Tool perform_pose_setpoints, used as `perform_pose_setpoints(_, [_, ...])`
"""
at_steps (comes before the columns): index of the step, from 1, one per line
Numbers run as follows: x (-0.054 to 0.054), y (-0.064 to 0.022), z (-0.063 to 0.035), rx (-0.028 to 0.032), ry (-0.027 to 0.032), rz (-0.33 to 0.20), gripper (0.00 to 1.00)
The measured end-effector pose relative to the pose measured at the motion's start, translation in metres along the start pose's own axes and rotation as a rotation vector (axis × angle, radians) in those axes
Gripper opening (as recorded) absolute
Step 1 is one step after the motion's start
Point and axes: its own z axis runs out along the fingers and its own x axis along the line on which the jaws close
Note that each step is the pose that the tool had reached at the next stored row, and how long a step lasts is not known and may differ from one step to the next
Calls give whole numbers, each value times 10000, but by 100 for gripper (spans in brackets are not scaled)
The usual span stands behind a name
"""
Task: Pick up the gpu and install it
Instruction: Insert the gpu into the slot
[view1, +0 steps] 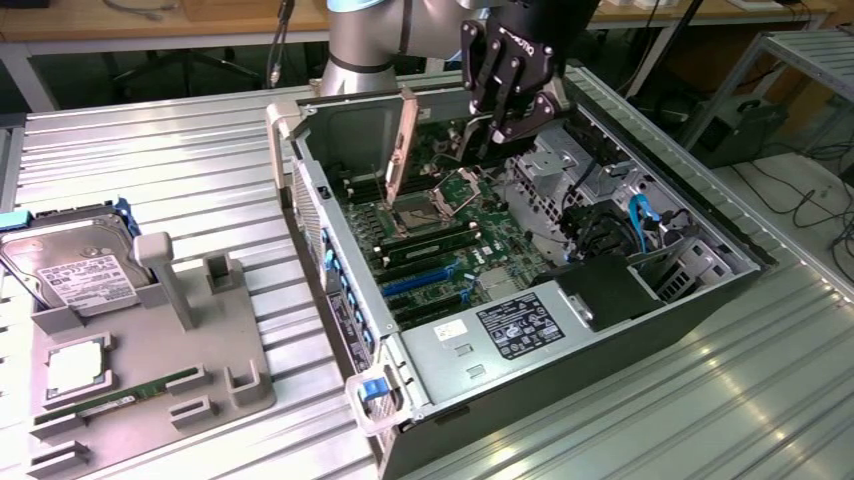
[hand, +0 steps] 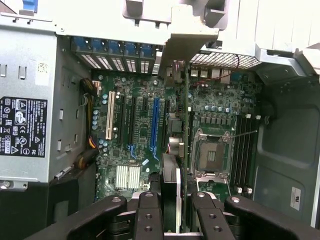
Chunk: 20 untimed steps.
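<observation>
We are working on a ribbed metal table (view1: 160, 150), and we read the exterior view from its left to its right. Well off from the pincer, on that view's left, a grey parts tray (view1: 200, 340) carries 1 hard drive (view1: 67, 262) and 1 narrow memory stick (view1: 120, 395). Next comes the open computer case (view1: 534, 300), its motherboard (view1: 427, 250) exposed beneath the pincer.

Our 1 gripper (view1: 514, 125) hangs above the far end of the case. It is closed on the gpu (view1: 400, 140), which we judge from the wrist view, where the fingers (hand: 150, 210) clamp the card's edge from both sides and the card runs straight out ahead of them (hand: 176, 150). In the exterior view the card stands on edge, its silver bracket long and near upright, reaching down to the left of the pincer toward the board.

The relation that matters: the card's long axis appears to lie along the expansion slots (hand: 155, 125), with the blue slot just beside the card's edge rather than directly under it
</observation>
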Motion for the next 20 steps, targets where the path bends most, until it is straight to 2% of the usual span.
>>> perform_pose_setpoints(4, [1, -1, 17, 1, 19, 29, 27])
perform_pose_setpoints(10, [3, -2, 37, 17, 11, 259, 27])
perform_pose_setpoints(20, [6, -2, 60, 19, 10, 279, 27])
